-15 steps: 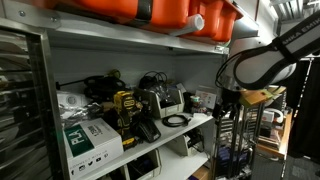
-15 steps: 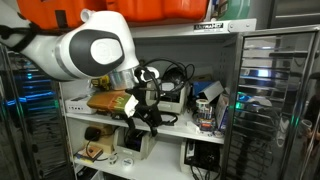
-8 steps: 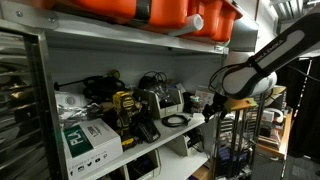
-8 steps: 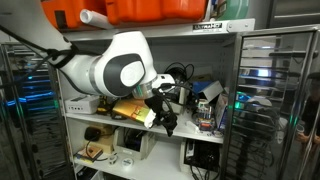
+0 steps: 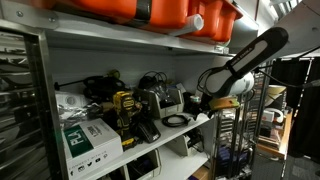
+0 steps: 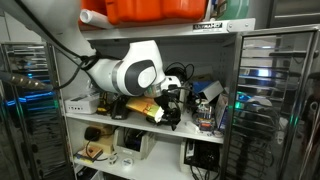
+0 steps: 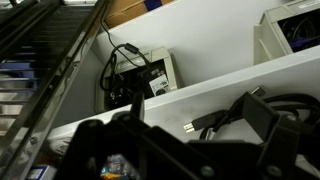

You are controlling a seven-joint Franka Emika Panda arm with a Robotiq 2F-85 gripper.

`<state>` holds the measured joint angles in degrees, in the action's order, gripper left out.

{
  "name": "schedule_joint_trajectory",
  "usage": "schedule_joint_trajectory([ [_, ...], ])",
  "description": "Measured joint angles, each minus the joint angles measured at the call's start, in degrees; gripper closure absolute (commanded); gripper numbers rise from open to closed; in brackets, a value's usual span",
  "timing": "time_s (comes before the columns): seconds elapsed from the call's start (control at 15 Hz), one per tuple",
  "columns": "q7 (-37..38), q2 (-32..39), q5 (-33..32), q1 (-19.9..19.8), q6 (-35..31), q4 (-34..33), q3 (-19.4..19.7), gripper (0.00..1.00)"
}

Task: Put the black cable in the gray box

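Centre of frame, black cable (image 5: 176, 120): one thin, loose flat coil.
Gripper (image 5: 204, 104): one; it is open and holds nothing.

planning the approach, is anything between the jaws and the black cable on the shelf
Nothing visible does: in an exterior view only open space lies between the gripper and the black cable.

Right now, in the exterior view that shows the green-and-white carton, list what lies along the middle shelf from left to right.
Along the shelf: green-and-white cardboard carton → yellow-and-black drill-like device → thin black cable coil → robot arm's tool.
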<state>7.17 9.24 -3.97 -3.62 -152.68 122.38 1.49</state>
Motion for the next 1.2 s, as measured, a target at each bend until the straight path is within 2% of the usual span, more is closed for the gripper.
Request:
schedule_joint_trajectory([
  [0.8, 0.00, 0.38, 0.03, 0.22, 0.79, -1.09, 0.06, 0.00],
  [1.2, 0.16, 6.38, 0.89, 1.73, 5.53, -9.48, -0.26, 0.00],
])
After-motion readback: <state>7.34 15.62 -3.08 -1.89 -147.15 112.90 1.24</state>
